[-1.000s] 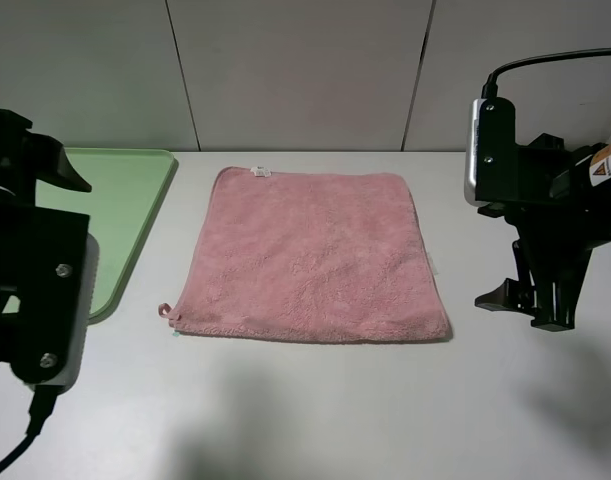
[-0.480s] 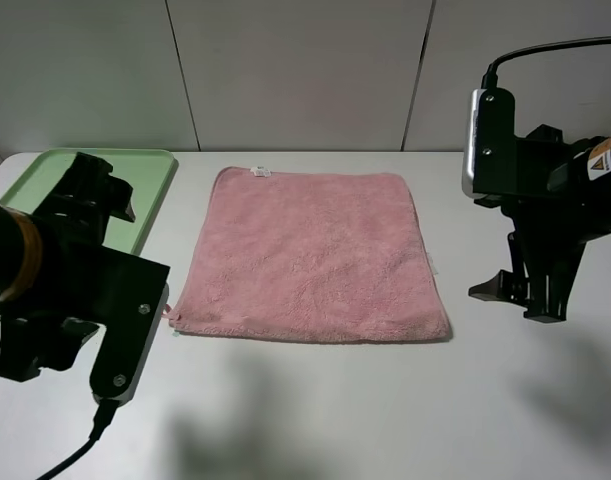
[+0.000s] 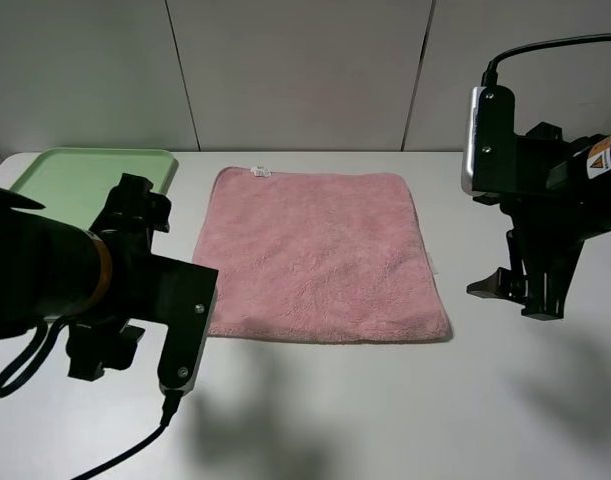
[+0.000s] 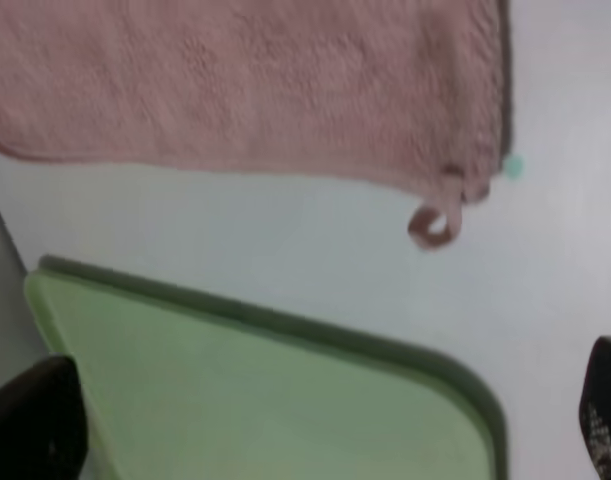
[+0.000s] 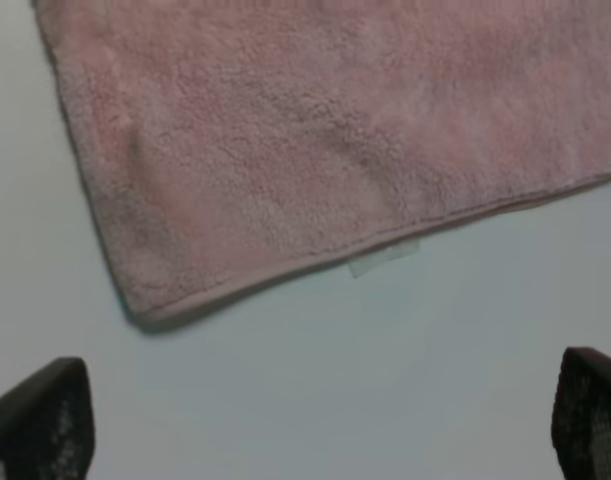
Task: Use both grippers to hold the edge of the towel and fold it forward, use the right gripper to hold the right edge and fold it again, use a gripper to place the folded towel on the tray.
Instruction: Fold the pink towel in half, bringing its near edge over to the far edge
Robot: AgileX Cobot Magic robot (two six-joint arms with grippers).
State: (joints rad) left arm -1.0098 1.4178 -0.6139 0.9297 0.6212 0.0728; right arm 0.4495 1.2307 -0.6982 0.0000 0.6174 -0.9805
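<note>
The pink towel (image 3: 320, 255) lies spread flat in the middle of the table, a small white label (image 3: 258, 172) on its far hem. My left gripper (image 3: 143, 205) stands open over the gap between the light-green tray (image 3: 60, 178) and the towel's left edge. Its arm covers the towel's near left corner. The left wrist view shows the towel (image 4: 245, 80), its corner loop (image 4: 432, 222) and the tray (image 4: 235, 400) under the open gripper (image 4: 325, 420). My right gripper (image 3: 510, 295) hangs open just right of the towel's near right corner, with the towel (image 5: 335, 130) beyond the gripper (image 5: 315, 420).
The tray sits at the far left of the white table (image 3: 385, 410), near the back wall. A second small white tag (image 5: 383, 258) pokes out from under the towel's right edge. Bare tabletop runs along the front and to the right of the towel.
My left arm has swung from the table's left edge rightward to the towel's near left corner. The right arm has barely shifted. Both grippers stay open.
</note>
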